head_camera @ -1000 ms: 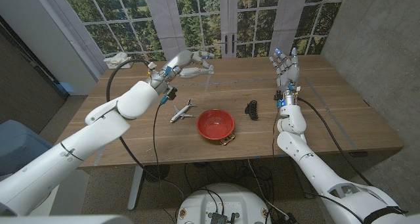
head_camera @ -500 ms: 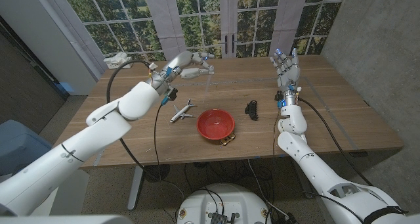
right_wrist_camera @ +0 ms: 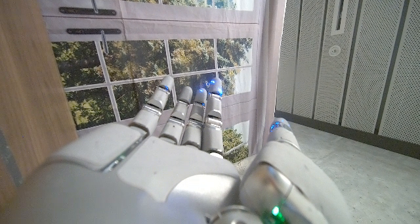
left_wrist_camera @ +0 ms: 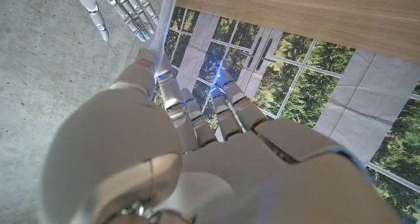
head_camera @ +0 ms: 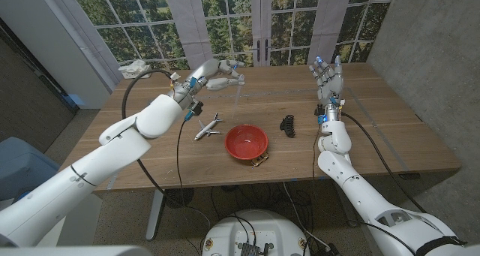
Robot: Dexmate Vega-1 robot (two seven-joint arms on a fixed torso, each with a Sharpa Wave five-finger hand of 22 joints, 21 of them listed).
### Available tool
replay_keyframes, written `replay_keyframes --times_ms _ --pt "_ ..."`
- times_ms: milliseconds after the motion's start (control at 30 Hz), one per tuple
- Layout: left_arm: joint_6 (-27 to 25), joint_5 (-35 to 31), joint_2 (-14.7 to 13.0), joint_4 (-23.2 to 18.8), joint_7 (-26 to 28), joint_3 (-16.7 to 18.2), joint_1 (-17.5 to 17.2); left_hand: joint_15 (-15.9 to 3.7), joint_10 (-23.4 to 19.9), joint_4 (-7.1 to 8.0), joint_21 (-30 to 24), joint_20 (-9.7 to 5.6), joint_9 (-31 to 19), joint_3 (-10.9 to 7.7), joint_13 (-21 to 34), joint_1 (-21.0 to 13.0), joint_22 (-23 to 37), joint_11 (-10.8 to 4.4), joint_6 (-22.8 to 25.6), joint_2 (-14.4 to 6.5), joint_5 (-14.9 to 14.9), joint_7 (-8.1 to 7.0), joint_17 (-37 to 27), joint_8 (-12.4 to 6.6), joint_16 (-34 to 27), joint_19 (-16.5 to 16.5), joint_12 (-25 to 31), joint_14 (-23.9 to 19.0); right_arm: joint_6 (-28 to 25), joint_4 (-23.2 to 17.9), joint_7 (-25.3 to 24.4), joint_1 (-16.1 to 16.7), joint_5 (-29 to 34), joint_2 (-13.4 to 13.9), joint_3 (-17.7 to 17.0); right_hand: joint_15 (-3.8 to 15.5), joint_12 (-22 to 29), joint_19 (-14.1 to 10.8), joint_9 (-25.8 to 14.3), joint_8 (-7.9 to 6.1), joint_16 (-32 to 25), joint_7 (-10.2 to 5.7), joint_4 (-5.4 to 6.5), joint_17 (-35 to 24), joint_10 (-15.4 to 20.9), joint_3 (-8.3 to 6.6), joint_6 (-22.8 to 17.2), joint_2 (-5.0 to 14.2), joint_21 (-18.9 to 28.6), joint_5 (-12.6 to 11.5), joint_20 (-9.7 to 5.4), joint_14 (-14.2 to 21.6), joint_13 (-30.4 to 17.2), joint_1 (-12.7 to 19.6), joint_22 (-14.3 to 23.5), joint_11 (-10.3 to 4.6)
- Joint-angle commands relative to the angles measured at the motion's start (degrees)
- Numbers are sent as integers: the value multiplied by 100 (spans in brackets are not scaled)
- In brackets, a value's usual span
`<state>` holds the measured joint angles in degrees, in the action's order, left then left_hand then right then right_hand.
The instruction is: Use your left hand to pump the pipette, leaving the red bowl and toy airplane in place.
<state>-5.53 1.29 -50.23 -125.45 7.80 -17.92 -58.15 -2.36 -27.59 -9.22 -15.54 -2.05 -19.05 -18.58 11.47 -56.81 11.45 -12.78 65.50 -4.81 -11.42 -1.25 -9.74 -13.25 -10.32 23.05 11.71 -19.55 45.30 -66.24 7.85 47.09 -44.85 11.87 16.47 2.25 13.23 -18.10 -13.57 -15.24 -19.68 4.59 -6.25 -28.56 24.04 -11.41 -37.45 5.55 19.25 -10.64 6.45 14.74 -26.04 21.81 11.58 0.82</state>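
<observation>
Your L hand (head_camera: 223, 74) grips the pipette (head_camera: 238, 95), hanging tip-down (near vertical) above the table; squeeze there. R hand (head_camera: 328, 77) spread, holding nothing.

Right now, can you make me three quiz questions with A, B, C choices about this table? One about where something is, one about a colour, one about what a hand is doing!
1. Where is the plane?
A. In the bowl
B. On the table, left of the bowl
C. In the right hand

2. What colour is the bowl?
A. Red
B. Blue
C. Green

3. What is the right hand doing?
A. Holding the clip
B. Pressing the bowl
C. Raised, fingers apart, holding nothing

Answers:
1 B, it lies on the wood beside the bowl.
2 A, it is plainly red.
3 C, the black clip lies on the table, untouched.
</observation>
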Motion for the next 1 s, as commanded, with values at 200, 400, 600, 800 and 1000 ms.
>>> replay_keyframes --times_ms 200,400,600,800,1000 --pt "112 181 60 150 -58 -26 66 -656 40 13 -29 44 38 72 7 136 9 21 -125 44 42 -31 -30 122 -33 -2 0 41 21 54 -17 -17 23 -15 -5 28 43 16 -23 4 8 19 -40 -20 -15 -3 -52 42 -24 -28 22 -23 -8 21 12 -15" --pt "202 251 92 214 -37 -26 44 -631 64 37 -25 53 71 117 5 221 7 32 -162 77 63 -1 -36 156 -36 -9 -4 47 23 43 -39 -21 54 -9 2 33 44 17 -26 8 9 17 -49 -22 -13 -6 -53 43 -24 -27 20 -19 -9 13 12 -13" --pt "296 361 152 284 21 12 -6 -619 69 44 -23 65 95 138 5 264 7 34 -225 86 72 -1 -36 191 -35 -13 -1 54 9 42 -39 -30 64 -3 13 31 43 19 -30 9 14 23 -56 -23 -19 -8 -58 44 -25 -27 22 -26 -9 6 13 -9" --pt "444 448 206 365 68 40 -52 -618 70 43 -22 64 107 145 5 277 7 37 -230 88 74 6 -36 196 -36 -16 1 53 3 11 -80 -29 101 8 19 25 41 19 -29 10 13 30 -61 -25 -25 -9 -65 44 -25 -26 26 -20 -9 0 13 -14" --pt "556 537 251 439 106 74 -104 -612 74 41 -20 69 122 152 5 290 7 40 -243 88 76 2 -35 204 -36 -22 3 55 -18 -4 -88 -40 115 18 31 29 44 18 -33 15 17 35 -68 -26 -20 -11 -60 44 -24 -25 28 -26 -9 -7 13 0"
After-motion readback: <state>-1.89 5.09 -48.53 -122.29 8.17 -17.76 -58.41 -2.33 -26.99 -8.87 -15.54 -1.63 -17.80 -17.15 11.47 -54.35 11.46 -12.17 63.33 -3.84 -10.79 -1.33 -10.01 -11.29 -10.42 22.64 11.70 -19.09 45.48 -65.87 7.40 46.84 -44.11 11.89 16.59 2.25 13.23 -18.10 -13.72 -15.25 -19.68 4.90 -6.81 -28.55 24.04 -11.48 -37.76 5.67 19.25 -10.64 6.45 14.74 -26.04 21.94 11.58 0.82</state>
